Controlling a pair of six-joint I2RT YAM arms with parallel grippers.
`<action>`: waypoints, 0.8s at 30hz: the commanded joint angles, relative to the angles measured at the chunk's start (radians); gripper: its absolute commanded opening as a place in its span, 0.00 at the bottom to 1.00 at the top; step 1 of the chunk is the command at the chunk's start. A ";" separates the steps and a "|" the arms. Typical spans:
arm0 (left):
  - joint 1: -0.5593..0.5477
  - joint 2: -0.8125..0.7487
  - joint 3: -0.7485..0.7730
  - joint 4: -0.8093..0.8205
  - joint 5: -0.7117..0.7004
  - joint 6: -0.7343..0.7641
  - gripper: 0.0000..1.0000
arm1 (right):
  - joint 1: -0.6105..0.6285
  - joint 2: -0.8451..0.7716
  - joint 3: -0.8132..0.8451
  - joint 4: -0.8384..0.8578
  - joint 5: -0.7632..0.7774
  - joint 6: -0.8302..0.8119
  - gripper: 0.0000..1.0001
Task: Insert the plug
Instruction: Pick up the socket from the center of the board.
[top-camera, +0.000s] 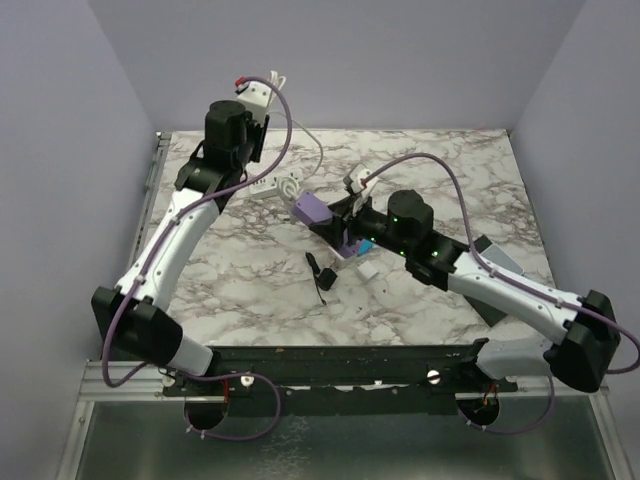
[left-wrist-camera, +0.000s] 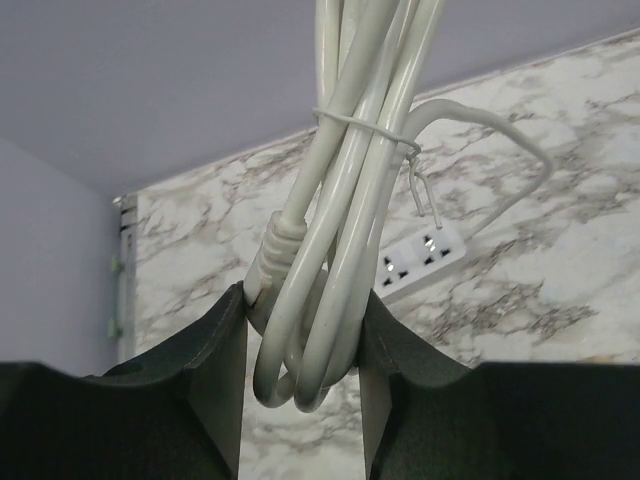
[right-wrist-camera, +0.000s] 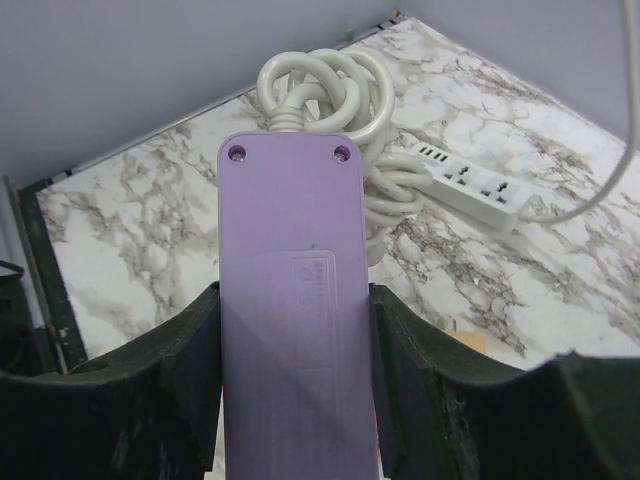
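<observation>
My left gripper (left-wrist-camera: 305, 300) is shut on a bundled white cable (left-wrist-camera: 340, 200) that is tied with a thin wire tie. It holds the bundle above the white power strip (left-wrist-camera: 420, 262), whose sockets face up. A moulded cable boot (left-wrist-camera: 275, 250) rests against the left finger; no plug prongs show. My right gripper (right-wrist-camera: 295, 300) is shut on a purple power strip (right-wrist-camera: 290, 240), seen from its flat underside, with its coiled white cord (right-wrist-camera: 320, 90) beyond. From above, the left gripper (top-camera: 252, 165) is at the back left over the white strip (top-camera: 262, 185). The right gripper (top-camera: 338, 225) holds the purple strip (top-camera: 315, 210) at mid-table.
A small black item (top-camera: 322, 272), a white block (top-camera: 368, 268) and a cyan piece (top-camera: 365, 247) lie near the right gripper. A grey box (top-camera: 495, 255) sits by the right forearm. The white strip also shows in the right wrist view (right-wrist-camera: 475, 185). Walls enclose the back and both sides.
</observation>
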 joint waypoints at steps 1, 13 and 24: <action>0.050 -0.224 -0.174 0.037 -0.114 0.107 0.00 | 0.013 -0.137 -0.064 -0.123 0.030 0.130 0.01; 0.060 -0.344 -0.472 -0.051 -0.073 0.145 0.00 | 0.013 -0.344 -0.174 -0.272 0.276 0.351 0.01; -0.092 -0.050 -0.370 -0.005 -0.037 0.090 0.23 | 0.012 -0.529 -0.268 -0.222 0.389 0.481 0.01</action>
